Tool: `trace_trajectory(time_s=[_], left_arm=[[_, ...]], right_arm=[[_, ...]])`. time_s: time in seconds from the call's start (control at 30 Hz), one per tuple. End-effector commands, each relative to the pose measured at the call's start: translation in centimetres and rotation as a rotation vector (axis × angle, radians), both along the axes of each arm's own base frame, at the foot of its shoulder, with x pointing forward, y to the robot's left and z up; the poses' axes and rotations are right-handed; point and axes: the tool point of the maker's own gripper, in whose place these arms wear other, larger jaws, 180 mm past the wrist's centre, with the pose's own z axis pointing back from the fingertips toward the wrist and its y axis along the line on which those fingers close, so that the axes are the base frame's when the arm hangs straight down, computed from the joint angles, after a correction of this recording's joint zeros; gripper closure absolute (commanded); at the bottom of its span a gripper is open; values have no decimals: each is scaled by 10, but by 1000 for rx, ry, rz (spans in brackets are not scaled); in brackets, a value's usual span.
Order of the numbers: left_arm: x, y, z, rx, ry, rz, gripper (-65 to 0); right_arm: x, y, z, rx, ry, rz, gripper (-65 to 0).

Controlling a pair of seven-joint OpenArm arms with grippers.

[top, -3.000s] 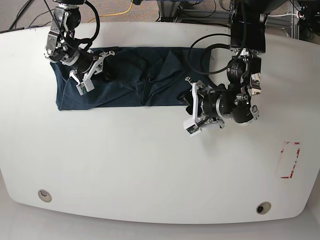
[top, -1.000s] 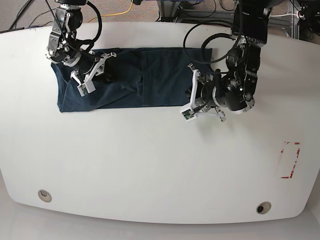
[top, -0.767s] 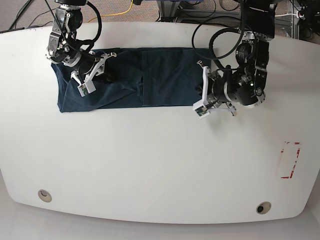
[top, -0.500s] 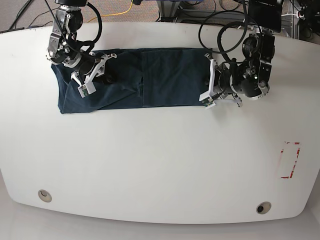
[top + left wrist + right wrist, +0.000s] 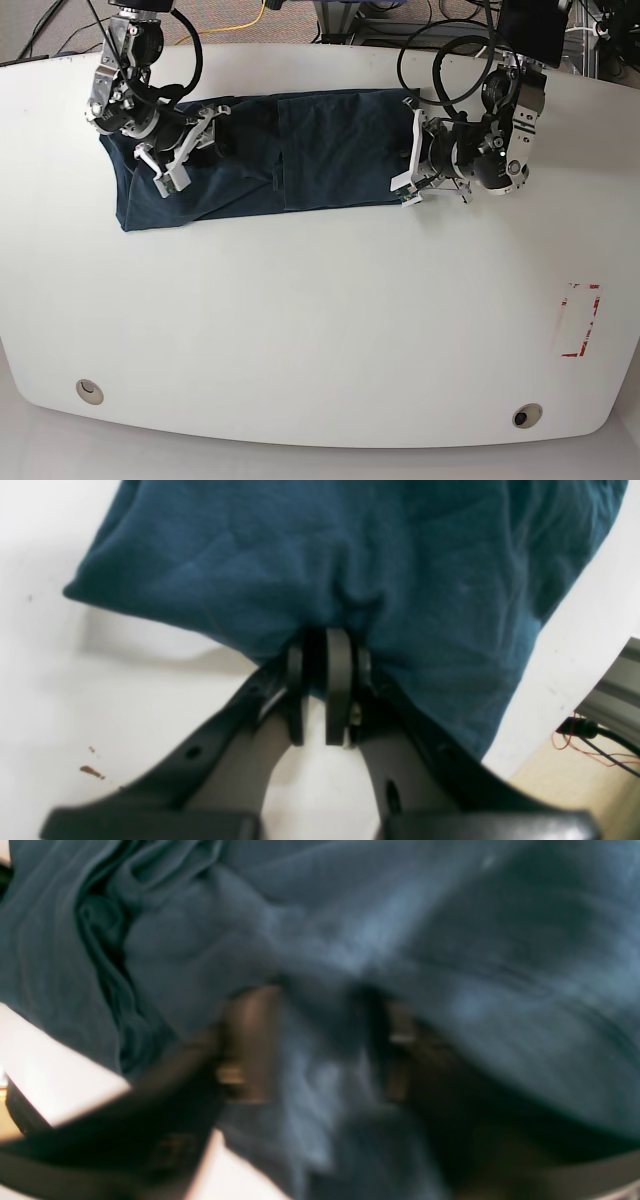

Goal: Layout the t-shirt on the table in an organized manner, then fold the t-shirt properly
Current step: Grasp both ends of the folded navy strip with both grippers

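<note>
The dark navy t-shirt (image 5: 300,150) lies stretched in a long band across the far part of the white table (image 5: 320,330). At the band's right end, my left gripper (image 5: 405,160) holds its edge. The left wrist view shows that gripper (image 5: 320,650) shut on a pinched fold of the t-shirt (image 5: 320,555). My right gripper (image 5: 185,150) sits over the garment's left part. In the blurred right wrist view its fingers (image 5: 250,1040) stand apart, and the t-shirt (image 5: 400,915) lies under and between them.
A red tape rectangle (image 5: 578,320) marks the table's right side. Two round grommet holes (image 5: 89,389) (image 5: 525,415) sit near the front edge. Cables (image 5: 250,15) and dark equipment run behind the far edge.
My left gripper has moved right and toward the far edge and closed on the t-shirt's edge. My right gripper's fingers have spread apart.
</note>
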Motion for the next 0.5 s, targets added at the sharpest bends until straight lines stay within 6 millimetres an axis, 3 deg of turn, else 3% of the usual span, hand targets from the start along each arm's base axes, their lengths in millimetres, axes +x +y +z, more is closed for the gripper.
trace_trajectory(time_s=[0.0,0.1,0.23,0.33,0.47], left_arm=[[3,10,1,31,-10,-3,-39],[2,17,0,50,-10,-6,-39],[3,25,0,65,-11,-2,-39],[3,32,-1,84,-10,-5,-39],[9,34,3,87,-24,-3,-39]], right_arm=[[28,-17,45,-6,-134,-37,-526],[35,-40,69,-8,-174,-96,-650],[41,-78,90,0,-200,-198,-650],[37,-111,89,11,-164,-284,-650],[31,-152,67,80,-76,-388,-650]])
